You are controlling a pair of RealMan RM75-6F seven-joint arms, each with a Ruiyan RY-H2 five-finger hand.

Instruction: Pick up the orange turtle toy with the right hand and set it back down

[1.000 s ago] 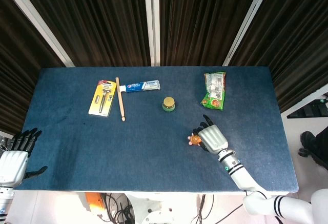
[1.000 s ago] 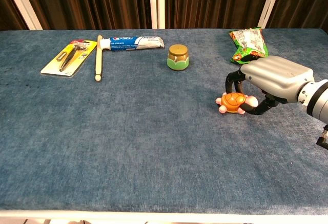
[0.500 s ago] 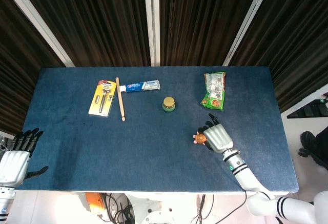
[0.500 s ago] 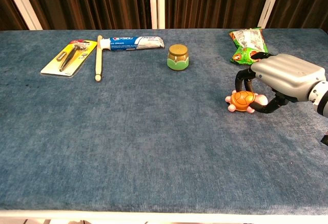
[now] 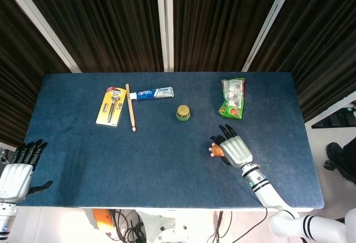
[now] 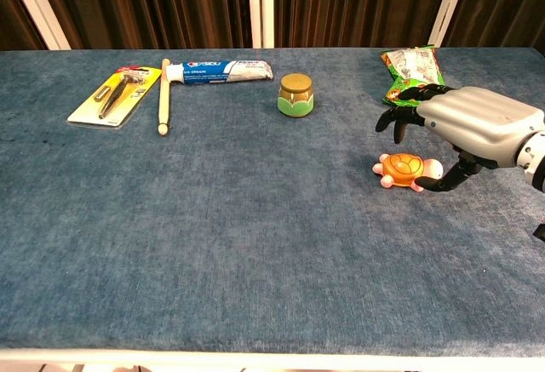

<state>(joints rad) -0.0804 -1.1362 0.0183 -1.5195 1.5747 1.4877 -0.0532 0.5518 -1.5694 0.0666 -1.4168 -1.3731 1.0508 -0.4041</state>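
The right hand point(image 6: 477, 125), fingers spread wide, hovers over the small orange plastic turtle toy point(image 6: 404, 169) at its 9 o'clock; the set-down appears complete, so retraction should follow.

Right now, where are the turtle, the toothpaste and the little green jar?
orange turtle toy point(image 6: 400, 168), chest view, on its shell.
toothpaste tube point(image 6: 220, 71), chest view, middle of the tube.
green jar point(image 6: 295, 95), chest view, on its side under the gold lid.

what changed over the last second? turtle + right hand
The right hand let go of the turtle toy: a second ago its fingers were clamped around it, now they are spread above it and the toy lies on the table, further to the right in the chest view. The left hand and the other items stayed put.
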